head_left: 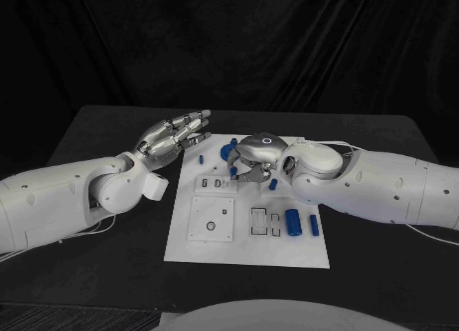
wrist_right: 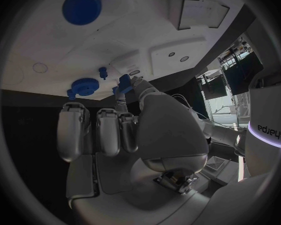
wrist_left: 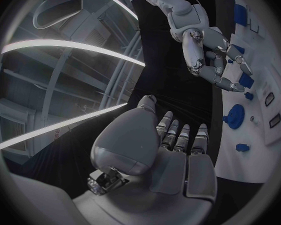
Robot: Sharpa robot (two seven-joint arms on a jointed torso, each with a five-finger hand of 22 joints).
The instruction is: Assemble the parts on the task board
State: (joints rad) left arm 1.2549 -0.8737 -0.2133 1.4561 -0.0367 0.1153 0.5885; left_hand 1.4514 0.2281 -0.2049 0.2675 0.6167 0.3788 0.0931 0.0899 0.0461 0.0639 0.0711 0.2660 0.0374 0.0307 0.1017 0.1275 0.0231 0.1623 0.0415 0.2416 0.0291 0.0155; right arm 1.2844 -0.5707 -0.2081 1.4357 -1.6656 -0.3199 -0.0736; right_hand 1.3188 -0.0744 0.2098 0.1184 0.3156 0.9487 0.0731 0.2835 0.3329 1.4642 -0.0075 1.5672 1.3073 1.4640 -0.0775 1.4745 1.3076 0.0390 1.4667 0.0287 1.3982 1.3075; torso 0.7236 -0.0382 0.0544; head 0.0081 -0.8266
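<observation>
The white task board (head_left: 247, 241) lies in the middle of the black table. My right hand (head_left: 256, 158) reaches down over its far part and pinches a small blue part (wrist_right: 123, 81) between thumb and a finger, just above the board. Beside it lies a round blue part (head_left: 225, 150) (wrist_right: 84, 86) with a small blue peg (wrist_right: 103, 72) close by. Two blue cylinders (head_left: 292, 222) lie side by side near the board's right edge. My left hand (head_left: 175, 136) hovers open, fingers spread, over the table by the board's far left corner, holding nothing.
The board has a raised square plate (head_left: 211, 219) with an oval hole, a small slotted block (head_left: 211, 183) and narrow slots (head_left: 259, 221). Another small blue part (head_left: 274, 184) lies under my right forearm. White cables (head_left: 334, 145) run behind the right arm.
</observation>
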